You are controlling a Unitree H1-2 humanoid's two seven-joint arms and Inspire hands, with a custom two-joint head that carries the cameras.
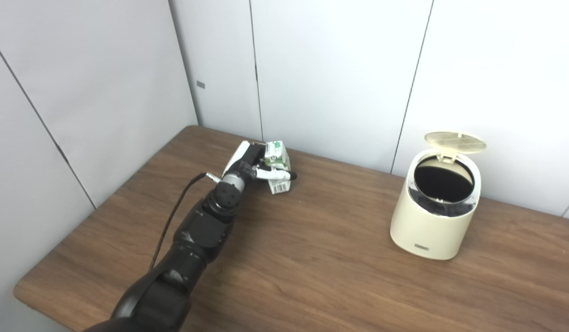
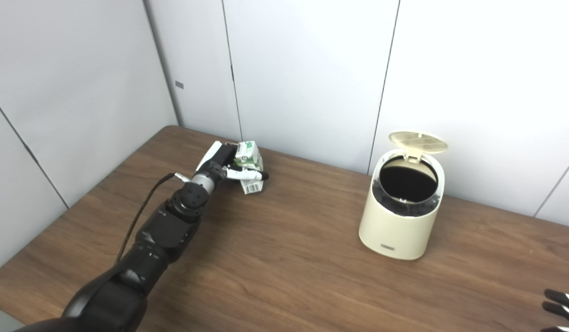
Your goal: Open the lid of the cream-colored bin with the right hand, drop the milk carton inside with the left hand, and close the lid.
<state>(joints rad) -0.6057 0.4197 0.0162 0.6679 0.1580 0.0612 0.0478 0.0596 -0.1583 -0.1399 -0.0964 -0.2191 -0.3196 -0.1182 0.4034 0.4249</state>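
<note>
The cream-colored bin (image 1: 427,221) stands on the right part of the table with its round lid (image 1: 455,142) flipped up at the back, showing a dark inside. The white and green milk carton (image 1: 278,168) stands at the table's far edge, left of centre, close to the wall. My left hand (image 1: 259,168) is wrapped around the carton, thumb across its front and fingers behind it. It is far to the left of the bin. Only the dark fingertips of my right hand (image 2: 561,304) show at the bottom right corner, spread apart and holding nothing.
The brown wooden table (image 1: 312,267) runs up to white panelled walls (image 1: 339,69) behind and on the left. A black cable (image 1: 171,221) hangs along my left forearm. The table's left corner lies near the frame's lower left.
</note>
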